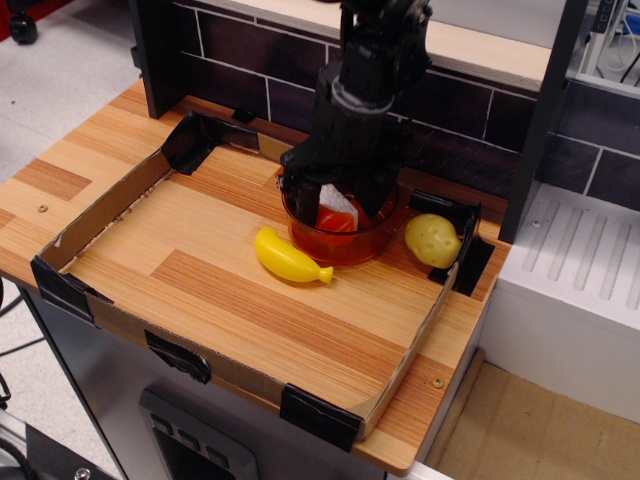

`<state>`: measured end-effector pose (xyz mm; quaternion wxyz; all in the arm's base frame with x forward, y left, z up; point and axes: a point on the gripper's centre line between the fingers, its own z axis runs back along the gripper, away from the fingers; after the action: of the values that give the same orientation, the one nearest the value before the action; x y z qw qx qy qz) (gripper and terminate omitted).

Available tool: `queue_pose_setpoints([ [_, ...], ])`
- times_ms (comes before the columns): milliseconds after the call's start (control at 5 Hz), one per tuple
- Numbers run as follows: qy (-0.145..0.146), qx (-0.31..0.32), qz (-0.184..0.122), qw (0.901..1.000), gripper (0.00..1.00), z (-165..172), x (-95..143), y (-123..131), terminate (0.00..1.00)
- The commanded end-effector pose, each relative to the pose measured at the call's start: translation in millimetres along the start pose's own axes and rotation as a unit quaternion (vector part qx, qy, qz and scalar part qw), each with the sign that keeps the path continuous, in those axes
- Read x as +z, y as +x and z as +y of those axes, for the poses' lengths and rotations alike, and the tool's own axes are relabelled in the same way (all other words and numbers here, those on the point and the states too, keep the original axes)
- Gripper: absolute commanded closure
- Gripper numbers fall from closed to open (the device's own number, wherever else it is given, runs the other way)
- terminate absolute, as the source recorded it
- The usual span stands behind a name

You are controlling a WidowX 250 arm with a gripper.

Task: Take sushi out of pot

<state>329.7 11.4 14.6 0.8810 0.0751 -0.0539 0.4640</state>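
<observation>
Hand [336,203] hangs straight down into the pot [342,242], its 2 dark fingers standing either side of the sushi [338,211]; whether they are already pressing on it or only bracketing it, I cannot tell from this 1 view. The sushi sits inside the pot, directly below and between the fingers, showing a white patch above an orange part. It looks propped at a slant, though the arm hides too much to fix its long axis with confidence. The lift that the task calls for is therefore straight up, clearing the pot's rim before any sideways travel.

Just outside the pot, a yellow toy banana [290,257] lies touching or nearly touching its front wall, and a pale lumpy potato toy [432,239] rests near its right side. All 3 stand on a wooden counter [250,320] fenced by a low cardboard border [100,215], with bare wood in front and to the left for a set-down.
</observation>
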Motion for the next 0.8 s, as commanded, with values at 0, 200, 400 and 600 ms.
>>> queue_pose_setpoints([
  [0,-0.044,0.003,-0.006,0.999,1.0,3,17,11,0.0],
  [200,-0.052,0.012,-0.013,0.9985,1.0,5,31,18,0.0],
  [400,-0.088,0.033,-0.012,0.9955,1.0,6,68,25,0.0],
  [600,-0.129,0.038,-0.004,0.9909,1.0,11,102,27,0.0],
])
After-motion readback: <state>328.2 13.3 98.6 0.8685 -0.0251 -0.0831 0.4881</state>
